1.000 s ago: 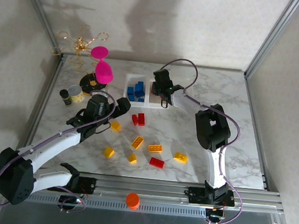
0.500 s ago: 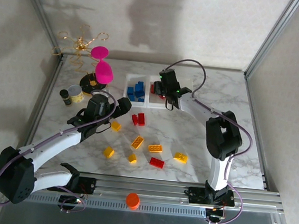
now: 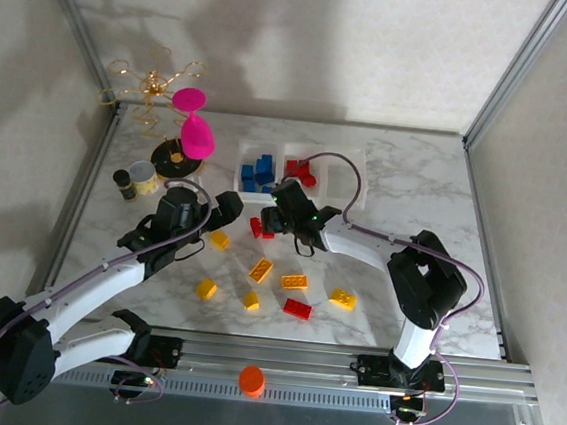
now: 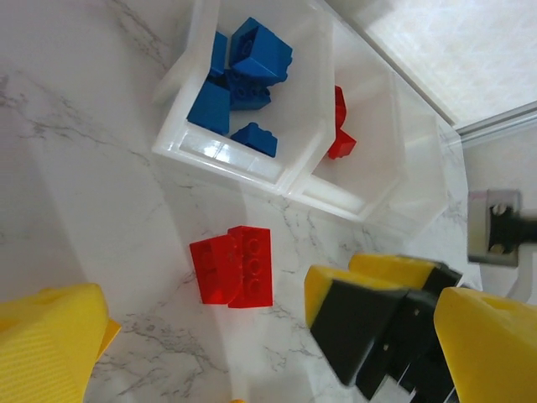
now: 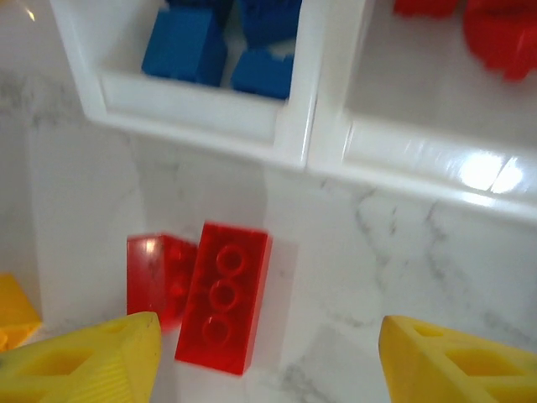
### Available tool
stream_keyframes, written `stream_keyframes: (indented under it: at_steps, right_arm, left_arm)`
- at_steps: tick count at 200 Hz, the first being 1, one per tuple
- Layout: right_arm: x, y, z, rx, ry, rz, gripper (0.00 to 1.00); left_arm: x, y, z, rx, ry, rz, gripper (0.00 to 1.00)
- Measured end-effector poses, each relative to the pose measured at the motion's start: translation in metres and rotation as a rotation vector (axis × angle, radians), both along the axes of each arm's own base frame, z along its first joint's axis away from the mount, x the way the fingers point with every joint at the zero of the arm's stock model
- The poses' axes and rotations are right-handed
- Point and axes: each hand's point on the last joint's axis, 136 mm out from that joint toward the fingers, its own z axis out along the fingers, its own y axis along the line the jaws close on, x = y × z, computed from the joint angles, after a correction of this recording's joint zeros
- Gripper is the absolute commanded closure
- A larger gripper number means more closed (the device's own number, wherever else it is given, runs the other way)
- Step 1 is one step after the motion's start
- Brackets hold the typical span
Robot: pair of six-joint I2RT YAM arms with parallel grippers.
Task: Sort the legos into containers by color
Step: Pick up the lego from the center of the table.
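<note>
Three joined clear containers (image 3: 325,198) stand at the back. The left one holds blue legos (image 3: 258,173) and the middle one red legos (image 3: 303,171). Two red legos (image 3: 261,227) lie on the marble in front of them. My right gripper (image 3: 276,219) hovers open just beside this pair. In the right wrist view the studded red lego (image 5: 222,295) lies just ahead of my open right gripper (image 5: 273,365), nearer its left fingertip (image 5: 88,365). My left gripper (image 3: 226,207) is open and empty, left of the pair (image 4: 233,267).
Several yellow legos (image 3: 260,270) and one red lego (image 3: 297,308) are scattered on the near half of the table. A tin can (image 3: 144,177), a small dark bottle (image 3: 124,183) and pink ornaments (image 3: 194,136) crowd the back left. An orange cap (image 3: 251,380) rests on the front rail.
My right gripper has swung from above the middle container down and left to the two red legos on the table, its jaws opening wider. The left arm has barely shifted.
</note>
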Motion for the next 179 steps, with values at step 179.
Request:
stream_keyframes:
  at_steps: [179]
  right_arm:
    - [-0.017, 0.024, -0.065, -0.092, 0.075, 0.015, 0.46]
  left_arm:
    - [-0.016, 0.016, -0.028, 0.018, 0.063, 0.061, 0.00]
